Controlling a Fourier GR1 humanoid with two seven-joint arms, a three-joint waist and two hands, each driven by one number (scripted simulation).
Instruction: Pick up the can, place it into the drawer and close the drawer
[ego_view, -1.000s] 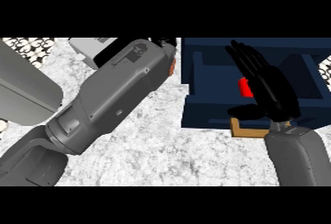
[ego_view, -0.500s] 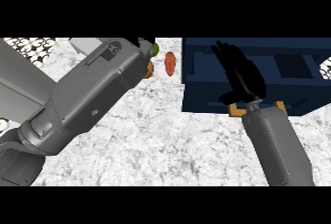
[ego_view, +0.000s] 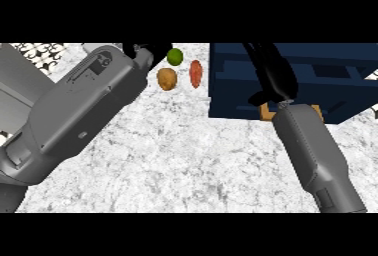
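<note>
Over the table (ego_view: 184, 150), one hand at the drawer (ego_view: 332, 95)
Left hand (ego_view: 145, 50) barely shows at the top edge, pose unclear; small fruits (ego_view: 167, 79) lie beside the drawer; right hand (ego_view: 275, 75) reaches over it, fingers (ego_view: 264, 55) straight and together; the can shows nowhere, likely set inside under that hand

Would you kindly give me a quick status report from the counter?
Right hand open, over navy drawer. Left hand at top edge, state unclear. Can not visible. Three produce items left of drawer, apart from it.
</note>
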